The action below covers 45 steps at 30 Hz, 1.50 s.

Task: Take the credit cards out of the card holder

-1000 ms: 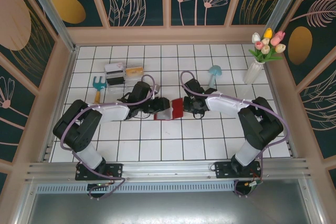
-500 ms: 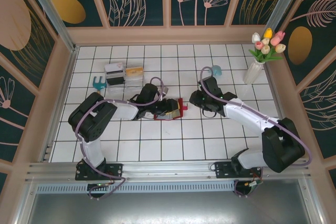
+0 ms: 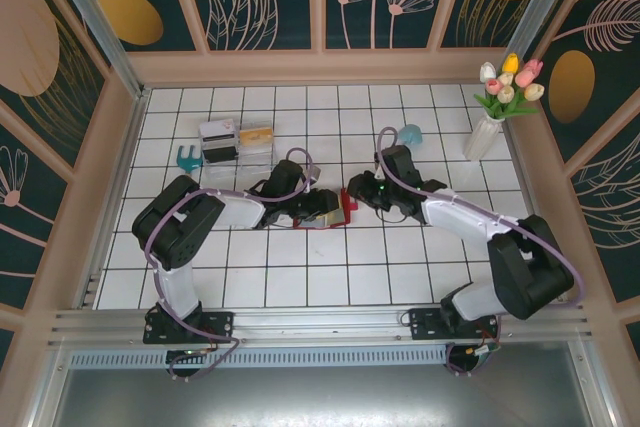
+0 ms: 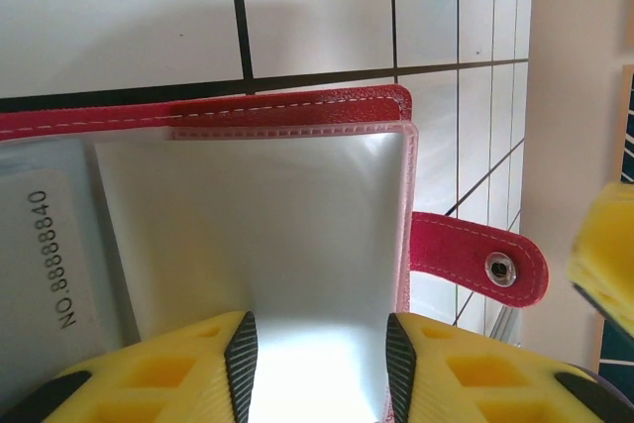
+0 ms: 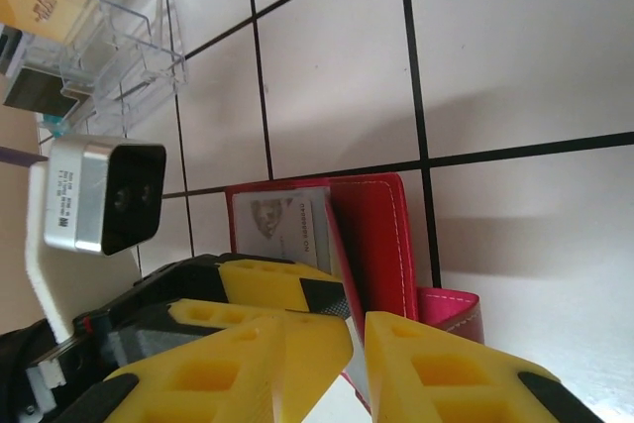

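Seen from above, the small red folding card holder [image 3: 340, 213] lies open near the middle of the white tiled surface [image 3: 300, 277]. The left end effector [image 3: 316, 205] sits on its right half and the right end effector [image 3: 356, 191] meets its right edge. This looks like one arm steadying the holder so the other can draw a card. The near tiles offer room to lay cards down. The clear plastic box [image 3: 236, 140] at the far left and the white vase of tulips [image 3: 488, 127] at the far right stand well apart. The pale blue toy shovel [image 3: 409, 134] is near the right arm's far side.

On the left wrist, the yellow fingers [image 4: 149, 383] stand partly open over a pale translucent pocket [image 4: 267, 225]. The pocket is wider than their gap, so they seem to press rather than pinch. A grey card printed with a number [image 4: 50, 264] sits in the pocket to the left. The red snap tab [image 4: 475, 260] juts right, just beside the other arm's yellow finger [image 4: 606, 255], leaving little room.

On the right wrist, the jaws are nearly together with the holder's red cover edge [image 5: 371, 235] running between them. I cannot tell whether they clamp it. A grey card with a small picture [image 5: 289, 230] lies in its pocket. The silver camera block [image 5: 104, 195] of the left arm crowds the left side.
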Each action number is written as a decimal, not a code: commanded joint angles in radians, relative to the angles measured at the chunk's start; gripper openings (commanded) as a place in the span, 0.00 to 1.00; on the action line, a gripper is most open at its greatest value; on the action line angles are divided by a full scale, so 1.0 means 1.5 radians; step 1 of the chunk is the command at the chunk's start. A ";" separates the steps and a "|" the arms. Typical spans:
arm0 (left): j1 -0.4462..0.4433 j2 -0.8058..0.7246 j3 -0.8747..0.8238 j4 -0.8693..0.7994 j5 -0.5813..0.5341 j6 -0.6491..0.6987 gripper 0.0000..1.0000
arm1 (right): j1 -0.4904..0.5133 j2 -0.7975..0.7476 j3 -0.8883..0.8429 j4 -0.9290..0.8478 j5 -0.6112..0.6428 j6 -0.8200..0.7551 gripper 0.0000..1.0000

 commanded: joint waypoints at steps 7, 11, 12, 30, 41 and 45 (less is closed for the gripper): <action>-0.003 0.012 0.015 -0.041 -0.027 0.018 0.30 | 0.036 0.073 0.063 0.023 -0.025 0.005 0.17; -0.004 0.012 0.013 -0.049 -0.031 0.019 0.22 | 0.041 0.103 0.082 0.001 -0.006 0.008 0.14; -0.004 0.011 0.012 -0.052 -0.033 0.020 0.21 | 0.044 0.107 0.086 -0.003 0.001 0.008 0.13; -0.003 -0.010 0.025 -0.102 -0.054 0.042 0.10 | 0.091 0.194 0.192 -0.142 0.109 -0.013 0.10; -0.002 -0.172 -0.009 -0.235 -0.224 0.061 0.15 | 0.083 0.212 0.183 -0.150 0.129 -0.008 0.09; -0.003 -0.160 -0.008 -0.262 -0.251 0.068 0.16 | 0.084 0.201 0.183 -0.128 0.107 -0.009 0.10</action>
